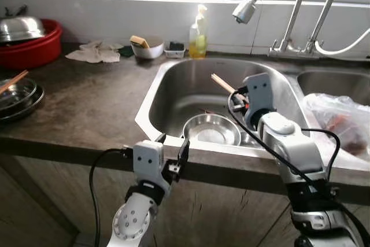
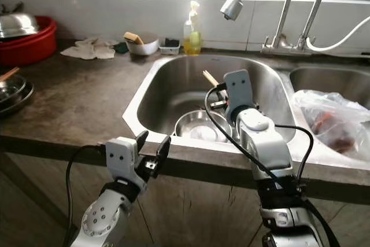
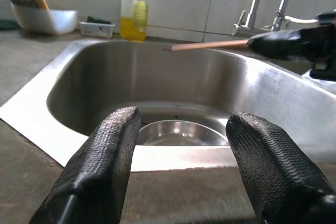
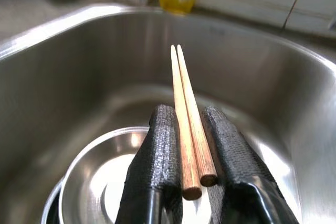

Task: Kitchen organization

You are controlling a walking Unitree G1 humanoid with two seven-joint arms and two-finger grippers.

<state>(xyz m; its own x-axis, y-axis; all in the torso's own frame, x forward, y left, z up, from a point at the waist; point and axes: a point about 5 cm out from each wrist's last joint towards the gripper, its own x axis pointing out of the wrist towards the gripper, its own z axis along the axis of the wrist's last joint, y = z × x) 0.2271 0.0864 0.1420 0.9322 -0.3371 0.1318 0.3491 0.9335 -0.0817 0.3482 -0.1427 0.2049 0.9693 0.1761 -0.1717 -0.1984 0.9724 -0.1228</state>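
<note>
Overhead, my head camera takes in the steel sink [image 1: 173,93] with a metal bowl [image 1: 211,129] in it, my right gripper [image 4: 193,145] clamped on two wooden chopsticks [image 4: 186,111] above it, my left gripper [image 3: 181,145] spread empty at the counter edge.

A bowl [image 1: 211,129] sits in the left sink [image 1: 173,93]; a bag [image 1: 338,121] lies in the basin to its right; taps [image 1: 289,10] stand behind them. Above the bowl the right gripper [image 4: 191,150] holds two chopsticks [image 4: 188,109]; the left gripper [image 1: 172,157] hangs before the counter's [image 1: 87,108] front edge. Behind the sink stand a bottle [image 1: 198,33], a tray [image 1: 174,50] and a dish [image 1: 147,47]; a cloth [image 1: 95,53] lies left of these; a basin [image 1: 32,41] and plates [image 1: 18,96] sit far left.
</note>
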